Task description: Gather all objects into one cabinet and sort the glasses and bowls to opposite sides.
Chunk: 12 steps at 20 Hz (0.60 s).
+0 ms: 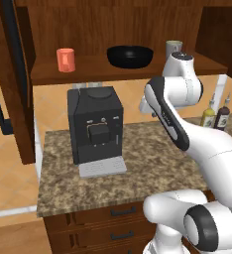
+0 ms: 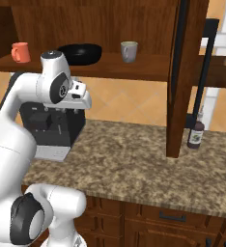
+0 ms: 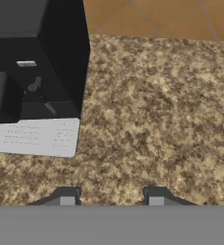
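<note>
The white arm rises from its base, bends at a dark elbow joint and folds forward so that the wrist sits high, with the hand turned downward. The end effector [image 3: 111, 200] points down at the tabletop [image 3: 157, 119] and hangs well above it. In the hand view the two dark fingertips [image 3: 67, 197] stand apart, with a clear gap between them. Nothing lies between the jaws; bare tabletop shows in the gap. No finger touches any surface. The hand sits just below the rounded wrist housing.
</note>
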Available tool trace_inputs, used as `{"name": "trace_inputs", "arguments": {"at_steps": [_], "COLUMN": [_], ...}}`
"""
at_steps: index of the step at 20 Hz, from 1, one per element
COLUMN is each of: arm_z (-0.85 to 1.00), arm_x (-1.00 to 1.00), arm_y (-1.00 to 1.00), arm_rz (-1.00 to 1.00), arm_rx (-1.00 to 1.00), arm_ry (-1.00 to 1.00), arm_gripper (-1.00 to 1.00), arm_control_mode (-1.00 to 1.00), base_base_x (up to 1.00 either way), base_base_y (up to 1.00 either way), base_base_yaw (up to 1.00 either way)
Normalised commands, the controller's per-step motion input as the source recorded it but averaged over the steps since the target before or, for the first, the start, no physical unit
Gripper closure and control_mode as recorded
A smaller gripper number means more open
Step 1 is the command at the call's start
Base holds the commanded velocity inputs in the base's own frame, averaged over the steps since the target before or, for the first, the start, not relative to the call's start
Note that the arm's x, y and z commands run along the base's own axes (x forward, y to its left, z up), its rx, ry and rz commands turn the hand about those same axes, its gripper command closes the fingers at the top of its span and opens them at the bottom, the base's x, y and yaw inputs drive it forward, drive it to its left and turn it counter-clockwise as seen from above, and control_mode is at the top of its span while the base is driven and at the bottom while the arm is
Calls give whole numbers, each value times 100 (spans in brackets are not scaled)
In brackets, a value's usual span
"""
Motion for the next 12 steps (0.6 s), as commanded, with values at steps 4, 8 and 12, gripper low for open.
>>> {"name": "trace_inputs", "arguments": {"at_steps": [4, 8, 12], "arm_z": [-1, -7, -2], "arm_x": [-21, -76, -68], "arm_y": [0, 0, -1], "arm_rz": [0, 0, -1], "arm_rx": [-2, -6, 0], "arm_ry": [-2, -13, -6], "arm_gripper": [-100, -100, -100], "arm_control_mode": [-100, -100, -100], "base_base_x": [0, 0, 0], "base_base_y": [0, 0, 0], "base_base_yaw": [0, 0, 0]}}
